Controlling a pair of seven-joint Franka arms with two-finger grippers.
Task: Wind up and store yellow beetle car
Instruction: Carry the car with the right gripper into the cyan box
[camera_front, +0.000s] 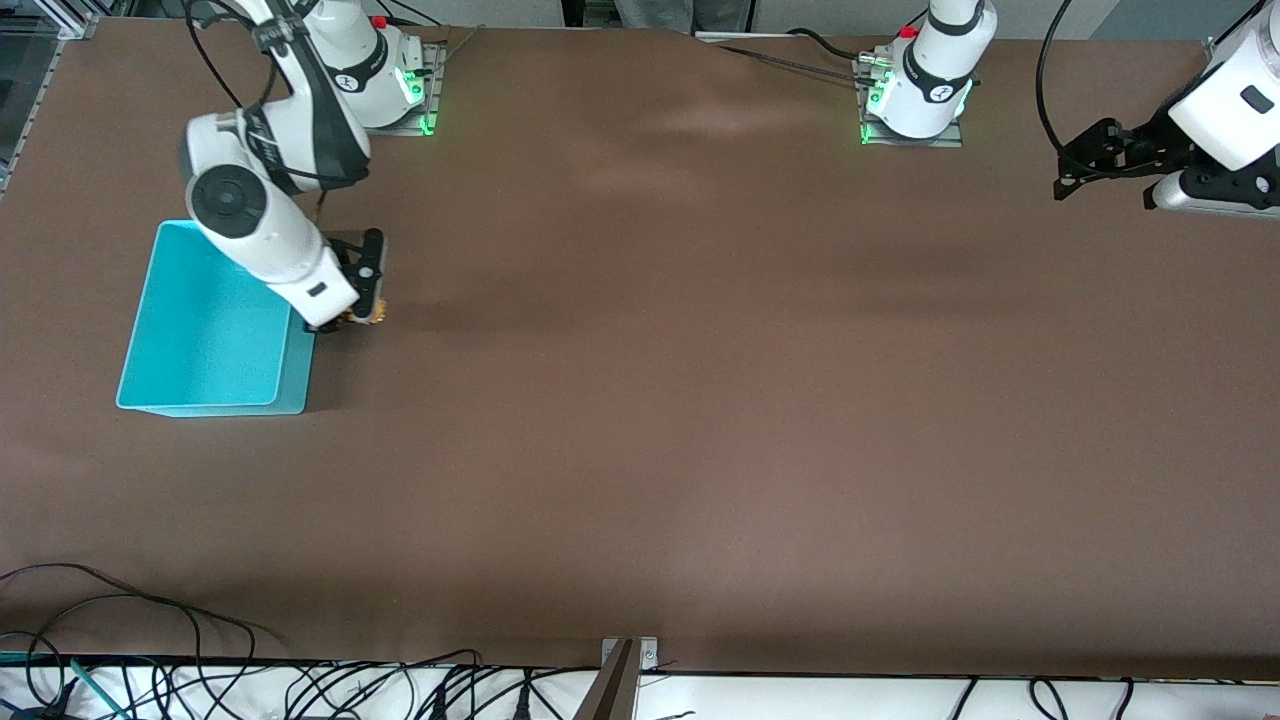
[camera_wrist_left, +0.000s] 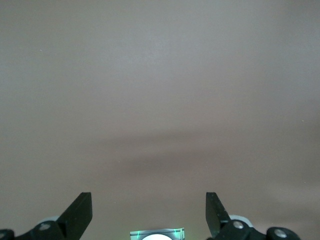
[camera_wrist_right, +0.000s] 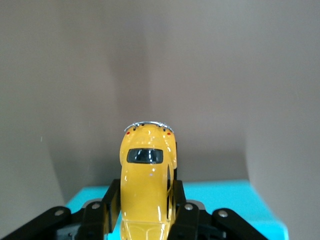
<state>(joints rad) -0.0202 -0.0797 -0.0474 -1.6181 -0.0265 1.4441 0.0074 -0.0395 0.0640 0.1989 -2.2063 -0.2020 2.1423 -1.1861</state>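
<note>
**Beetle car gripped at the bin's edge; left arm idle**

Working from the camera side of the table, we first meet the turquoise bin, which stands toward the right arm's end and shows nothing inside. Just beside its wall, and a little farther from the camera than the bin's near rim, sits the right gripper, well above the table surface. Its jaws are clenched on the yellow beetle car, one finger on each flank of the body, the dark window and chrome bumper pointing away from the wrist. In the front view only a sliver of the car shows under the fingers, outside the bin.

We judge the car light, rigid and glossy (so inclined to slip on its rounded shell). The flat sides between the wheels offer the surest hold, which is where the fingers now bear. The wheels should stay free if it is to be drawn back along the brown table.

Farthest off, the left gripper waits above the left arm's end of the table, jaws spread wide and holding nothing.
</note>
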